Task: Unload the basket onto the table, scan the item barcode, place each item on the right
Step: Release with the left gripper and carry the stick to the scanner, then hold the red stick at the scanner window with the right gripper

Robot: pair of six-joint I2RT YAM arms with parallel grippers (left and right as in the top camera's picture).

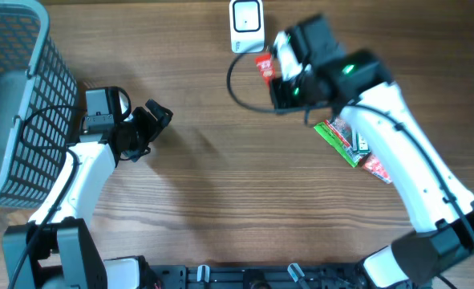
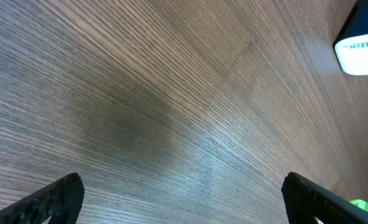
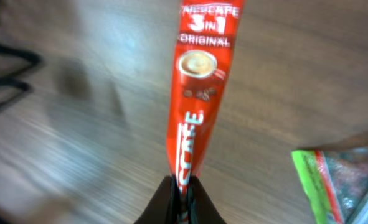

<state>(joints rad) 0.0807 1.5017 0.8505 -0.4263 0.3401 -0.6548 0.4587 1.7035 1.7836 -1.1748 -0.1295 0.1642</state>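
One Nescafe 3in1 sachet pinched in my right fingers, on its way to the barcode scanner; left fingers wide, empty.

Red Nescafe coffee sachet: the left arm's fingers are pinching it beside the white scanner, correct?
No, the right arm's fingers pinch the red Nescafe coffee sachet, as the right wrist view shows; it is beside the white scanner.

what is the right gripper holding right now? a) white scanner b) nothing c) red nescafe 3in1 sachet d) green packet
c, since the right wrist view shows the right gripper pinched shut on the lower end of the red Nescafe 3in1 sachet, while the green packet lies apart on the table.
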